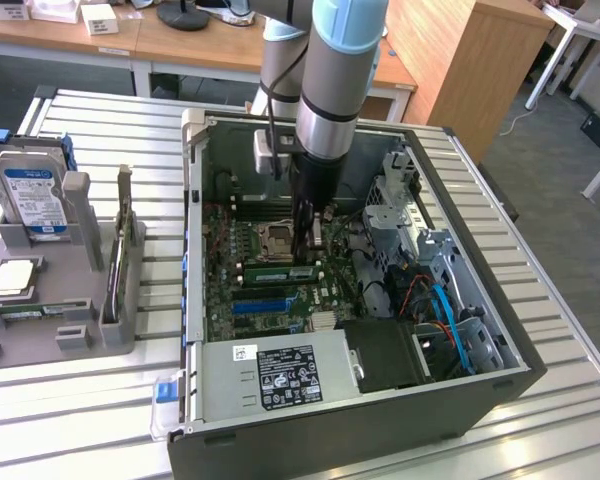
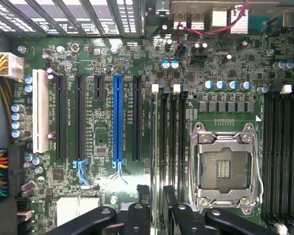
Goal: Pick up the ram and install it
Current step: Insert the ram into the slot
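Slatted table [image 1: 100,420] holds the open case [image 1: 310,445]; wrist view shows fingers [image 2: 138,215] gripping ram [image 2: 156,142].

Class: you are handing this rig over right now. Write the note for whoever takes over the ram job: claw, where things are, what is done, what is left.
Claw: down inside the open case, right over the ram; whether it grips cannot be told.
Ram: standing upright right beside the CPU socket, under the claw.
Done: ram is picked up and inside the case, at the socket.
Left: the install; whether the ram is fully seated cannot be told.
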You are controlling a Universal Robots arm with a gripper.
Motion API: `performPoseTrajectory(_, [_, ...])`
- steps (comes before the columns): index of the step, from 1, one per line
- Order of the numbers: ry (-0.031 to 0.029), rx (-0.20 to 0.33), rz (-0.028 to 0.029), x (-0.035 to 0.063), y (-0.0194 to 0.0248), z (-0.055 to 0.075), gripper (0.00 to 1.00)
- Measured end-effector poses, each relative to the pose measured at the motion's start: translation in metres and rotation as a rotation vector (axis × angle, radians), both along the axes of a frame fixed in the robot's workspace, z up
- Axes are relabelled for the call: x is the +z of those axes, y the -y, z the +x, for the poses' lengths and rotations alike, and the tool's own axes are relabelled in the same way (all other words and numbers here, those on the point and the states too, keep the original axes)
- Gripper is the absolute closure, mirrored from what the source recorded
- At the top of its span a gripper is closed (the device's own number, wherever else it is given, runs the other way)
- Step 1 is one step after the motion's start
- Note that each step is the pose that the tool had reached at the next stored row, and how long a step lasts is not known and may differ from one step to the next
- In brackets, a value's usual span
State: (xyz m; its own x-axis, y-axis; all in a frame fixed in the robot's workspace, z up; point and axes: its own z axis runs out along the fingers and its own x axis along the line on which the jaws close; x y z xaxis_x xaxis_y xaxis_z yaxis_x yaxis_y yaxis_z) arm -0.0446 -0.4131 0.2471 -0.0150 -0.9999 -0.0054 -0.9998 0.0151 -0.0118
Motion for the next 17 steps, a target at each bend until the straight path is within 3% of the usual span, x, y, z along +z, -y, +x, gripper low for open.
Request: performPoseTrajectory(17, [-0.0001,0.0,-0.0001,0.0158,0.0,0.0,0.75])
